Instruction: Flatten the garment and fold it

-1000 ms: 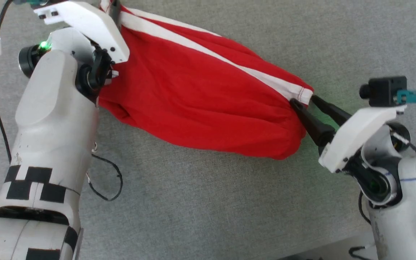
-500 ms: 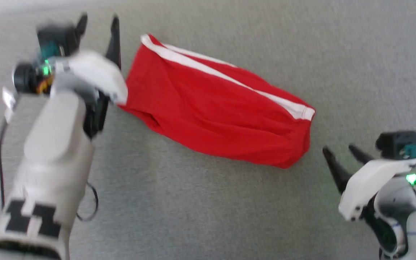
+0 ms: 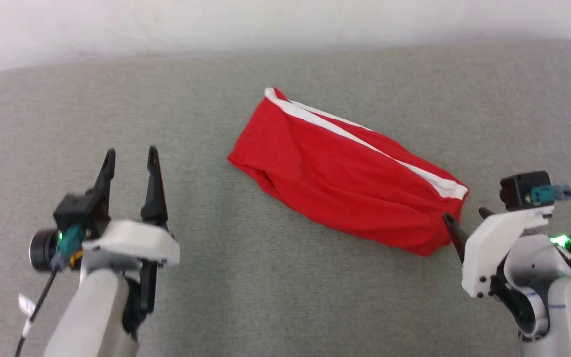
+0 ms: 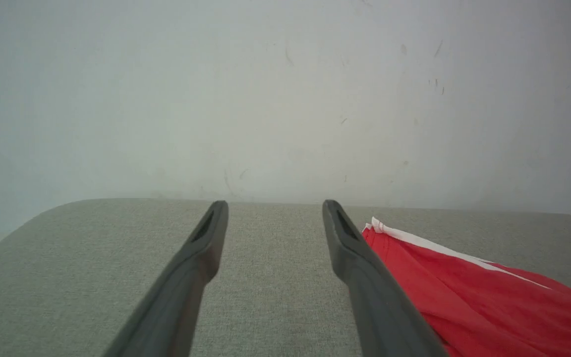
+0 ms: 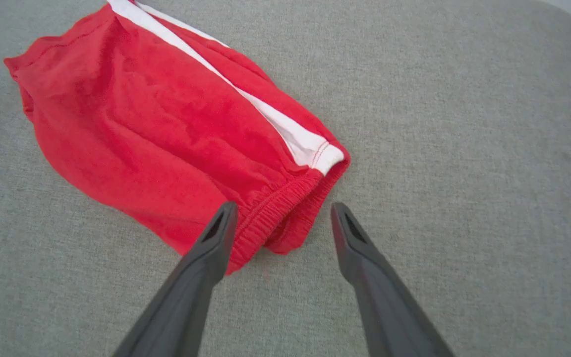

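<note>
Table: grey cloth top, pale wall along the 12 o'clock edge.

Red shorts: right of table centre in the head view, lying diagonally from 11 to 4 o'clock. Looks doubled lengthwise, puffy and rumpled, so not flat yet. White side stripe runs along the upper edge; elastic waistband is at the 4 o'clock end.

Right pincer: released, empty, sitting at the waistband end. In its wrist view one finger overlaps the band; can't tell whether it touches.

Left pincer: released, empty, at about 8 o'clock from the shorts and well apart from them.

Risks from here, my read:
- Thin stacked layers: a pinch at the waistband may take all layers or just one, so a pull drags the heap instead of opening it.
- With nothing holding the 11 o'clock end, a pull from the right would likely slide the whole piece.
- Shorts sit skewed to the table edge, so folding before squaring up gives a crooked fold.
- Bulge in the middle suggests folds underneath; folding over them would lock in the wrinkles.
</note>
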Tool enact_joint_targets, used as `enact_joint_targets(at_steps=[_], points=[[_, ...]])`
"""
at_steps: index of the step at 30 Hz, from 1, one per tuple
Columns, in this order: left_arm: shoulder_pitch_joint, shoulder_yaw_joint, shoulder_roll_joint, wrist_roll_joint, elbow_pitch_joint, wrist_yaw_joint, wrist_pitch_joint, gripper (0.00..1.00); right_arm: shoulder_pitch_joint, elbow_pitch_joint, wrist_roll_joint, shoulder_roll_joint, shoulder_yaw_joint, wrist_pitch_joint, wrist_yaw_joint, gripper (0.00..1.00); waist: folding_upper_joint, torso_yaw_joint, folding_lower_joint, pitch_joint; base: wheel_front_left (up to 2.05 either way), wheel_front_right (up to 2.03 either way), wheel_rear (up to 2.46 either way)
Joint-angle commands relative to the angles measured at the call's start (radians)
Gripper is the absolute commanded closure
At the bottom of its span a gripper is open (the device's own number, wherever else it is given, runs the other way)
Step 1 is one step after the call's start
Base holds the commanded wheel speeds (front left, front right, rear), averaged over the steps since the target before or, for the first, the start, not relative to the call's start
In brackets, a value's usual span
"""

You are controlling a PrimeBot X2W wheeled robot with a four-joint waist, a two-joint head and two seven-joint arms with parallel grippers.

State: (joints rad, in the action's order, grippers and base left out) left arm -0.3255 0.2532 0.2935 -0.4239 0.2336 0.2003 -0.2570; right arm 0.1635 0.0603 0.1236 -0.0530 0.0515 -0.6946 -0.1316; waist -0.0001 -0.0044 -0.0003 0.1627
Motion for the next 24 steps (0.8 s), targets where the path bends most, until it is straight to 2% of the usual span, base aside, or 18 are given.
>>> enact_joint_targets(at_steps=[1,6,13,18,23,24], points=[[0.013,-0.004,0.004,-0.003,-0.014,0.007,-0.004,0.00,0.016,-0.009,-0.006,0.003,0.000,-0.002,0.001,0.00,0.0001,0.034,0.0003,-0.030,0.00,0.00,0.00],[0.091,0.005,0.009,-0.004,-0.110,0.026,0.014,0.00,0.070,-0.135,-0.080,0.003,0.013,-0.041,0.001,0.00,0.0001,0.064,0.0003,-0.025,0.00,0.00,0.00],[0.116,0.024,0.004,-0.004,-0.168,0.037,0.038,0.00,0.101,-0.293,-0.119,0.003,0.061,-0.088,0.001,0.00,0.0001,0.092,0.0003,-0.011,0.00,0.00,0.00],[0.116,0.041,-0.003,-0.006,-0.167,0.033,0.041,0.00,0.106,-0.379,-0.120,0.003,0.084,-0.082,0.001,0.00,0.0001,0.098,0.0003,-0.007,0.00,0.00,0.00],[0.114,0.049,-0.005,-0.012,-0.156,0.028,0.044,0.00,0.124,-0.442,-0.125,0.003,0.067,-0.030,0.001,0.00,0.0001,0.100,0.0003,-0.005,0.00,0.00,0.00],[0.114,0.049,-0.005,-0.013,-0.155,0.028,0.045,0.00,0.128,-0.453,-0.127,0.003,0.064,-0.023,0.001,0.44,0.0001,0.099,0.0003,-0.005,0.00,0.00,0.00]])
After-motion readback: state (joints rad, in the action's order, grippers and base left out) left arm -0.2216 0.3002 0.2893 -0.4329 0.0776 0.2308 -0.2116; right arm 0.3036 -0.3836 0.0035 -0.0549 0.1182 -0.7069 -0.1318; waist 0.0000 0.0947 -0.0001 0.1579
